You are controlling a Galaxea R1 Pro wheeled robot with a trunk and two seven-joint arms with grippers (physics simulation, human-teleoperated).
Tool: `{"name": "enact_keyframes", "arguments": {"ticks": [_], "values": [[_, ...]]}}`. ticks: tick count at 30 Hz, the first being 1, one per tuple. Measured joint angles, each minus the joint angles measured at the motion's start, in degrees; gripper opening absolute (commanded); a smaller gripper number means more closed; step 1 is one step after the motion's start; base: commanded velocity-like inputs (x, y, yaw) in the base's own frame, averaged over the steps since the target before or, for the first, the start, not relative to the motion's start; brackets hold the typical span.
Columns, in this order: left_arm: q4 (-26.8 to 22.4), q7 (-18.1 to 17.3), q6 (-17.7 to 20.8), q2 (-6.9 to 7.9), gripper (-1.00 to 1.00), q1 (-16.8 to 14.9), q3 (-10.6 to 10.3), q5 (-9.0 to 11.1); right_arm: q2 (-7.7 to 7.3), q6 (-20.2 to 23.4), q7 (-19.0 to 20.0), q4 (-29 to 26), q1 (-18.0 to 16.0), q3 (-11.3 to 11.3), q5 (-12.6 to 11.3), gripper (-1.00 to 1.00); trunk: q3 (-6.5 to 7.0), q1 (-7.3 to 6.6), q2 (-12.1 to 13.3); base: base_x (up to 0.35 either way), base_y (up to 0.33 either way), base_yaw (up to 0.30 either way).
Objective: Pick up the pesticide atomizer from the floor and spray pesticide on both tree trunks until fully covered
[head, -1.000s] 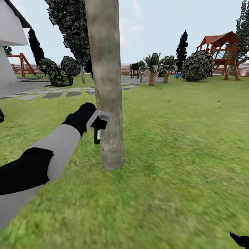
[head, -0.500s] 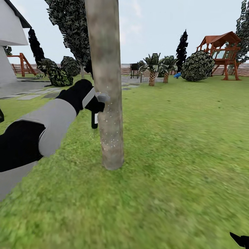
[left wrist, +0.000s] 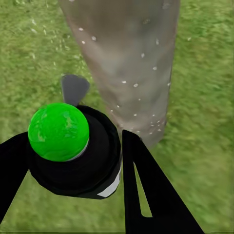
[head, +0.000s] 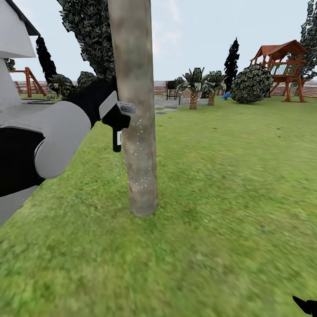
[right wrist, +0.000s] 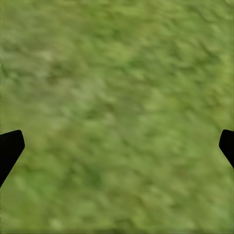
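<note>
1. Since the earlier frames the left arm has risen: the left gripper [head: 115, 118] and the black pesticide atomizer with a round green cap [left wrist: 58, 131] now sit higher against the mottled grey-brown tree trunk [head: 134, 105], and more white specks dot the bark.
2. At the far left of the head view stand a white house wall [head: 11, 39] and a red-brown swing frame [head: 29, 82], with the brown slat fence [head: 160, 87] running behind.
3. The left gripper's black fingers [left wrist: 146, 190] are clamped on the atomizer, one on each side of its body; its grey nozzle [head: 127, 107] points at the trunk and is just beside the bark.
4. The atomizer's dark body [head: 116, 140] hangs below the gripper, above the green lawn [head: 229, 185].
5. Right of the trunk, far off, stand short palms [head: 194, 86], a rounded bush [head: 252, 84] and a red-roofed wooden play tower [head: 283, 66].
6. The right gripper [right wrist: 117, 146] hangs over bare grass, its two black fingertips [right wrist: 9, 148] spread wide apart with nothing between them.
</note>
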Motion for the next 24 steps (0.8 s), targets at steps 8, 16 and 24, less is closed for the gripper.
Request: {"name": "enact_keyframes", "arguments": {"ticks": [8, 16, 24], "values": [[4.6, 0.0, -0.2, 0.14, -1.0, 0.1, -0.1, 0.0, -0.01, 0.0, 0.0, 0.0, 0.0, 0.0, 0.0, 1.0, 0.0, 0.0, 0.0, 0.0, 0.0, 0.0], [4.7, -0.1, -0.5, 0.26, -1.0, 3.3, 0.0, 0.0, 0.02, 0.0, 0.0, 0.0, 0.0, 0.0, 0.0, 1.0, -0.01, 0.01, 0.0, 0.0, 0.0, 0.0], [4.7, -0.3, -1.0, 0.35, -1.0, 10.0, 0.1, 0.1, -0.01, 0.0, 0.0, 0.0, 0.0, 0.0, 0.0, 1.0, 0.0, 0.0, 0.0, 0.0, 0.0, 0.0]]}}
